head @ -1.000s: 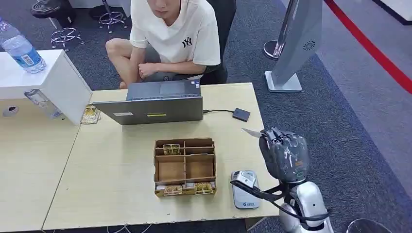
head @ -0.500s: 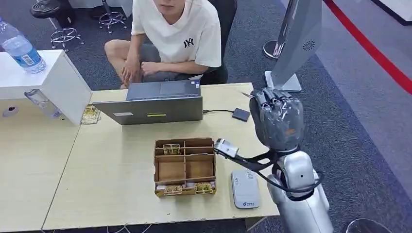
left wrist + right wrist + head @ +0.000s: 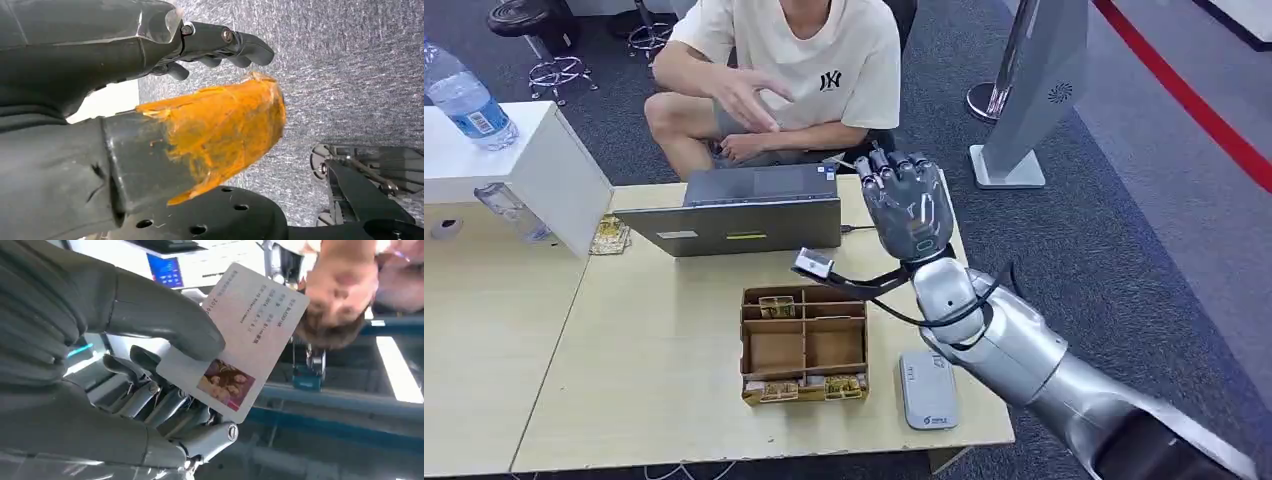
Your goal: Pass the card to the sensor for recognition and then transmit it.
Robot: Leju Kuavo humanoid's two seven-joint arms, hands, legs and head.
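The white printed card with a small photo is pinched between the thumb and dark fingers of the right hand, raised beyond the wooden compartment box, toward the seated person in a cream T-shirt. The white flat sensor lies beside the box. The left hand hangs with fingers loosely apart, holding nothing.

laptop at table's far edge | compartment box before it | sensor right of box
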